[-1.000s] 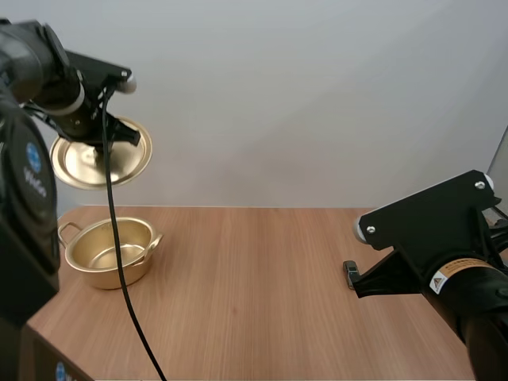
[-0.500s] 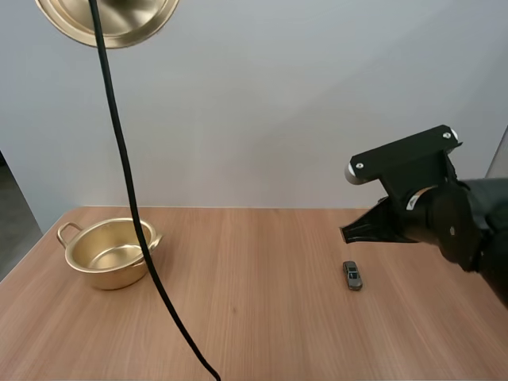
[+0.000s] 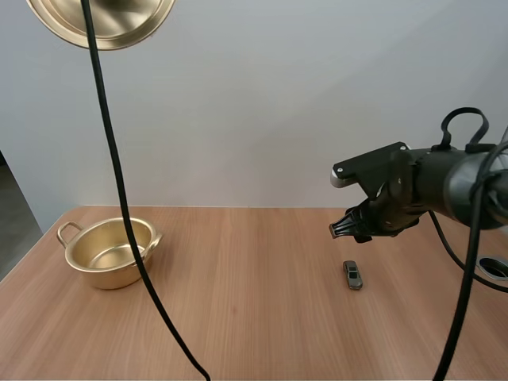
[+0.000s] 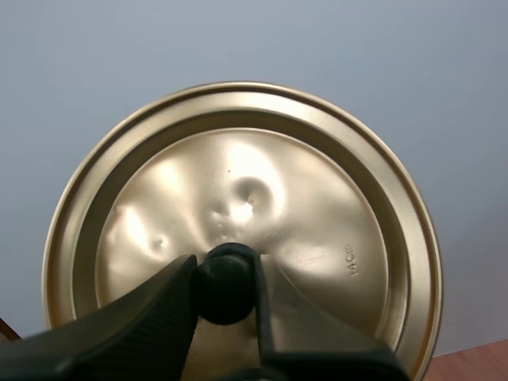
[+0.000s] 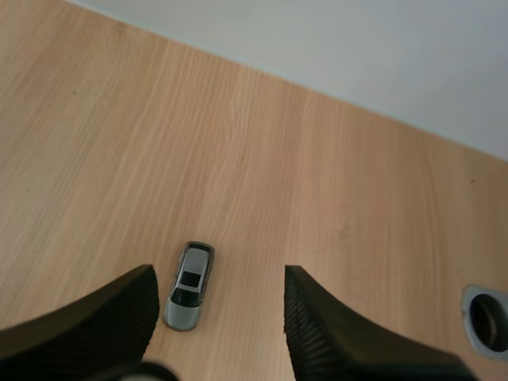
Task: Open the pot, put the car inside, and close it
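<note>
The golden pot point(image 3: 111, 252) stands open on the left of the wooden table. Its golden lid point(image 3: 103, 20) hangs high above it. In the left wrist view my left gripper point(image 4: 226, 282) is shut on the lid's black knob point(image 4: 227, 274), with the lid point(image 4: 317, 238) facing the camera. A small grey toy car point(image 3: 352, 275) lies on the table's right half. My right gripper point(image 3: 343, 230) hovers just above and behind it. In the right wrist view its fingers point(image 5: 218, 317) stand open, and the car point(image 5: 189, 286) lies between them, close to one finger.
A round metal-rimmed hole point(image 3: 496, 268) point(image 5: 486, 317) sits in the table at the far right, beyond the car. Bare wood point(image 3: 238, 294) stretches between pot and car.
My left arm has lifted the lid from just over the pot to high above it. My right arm has drawn back over the car and its fingers have spread apart.
</note>
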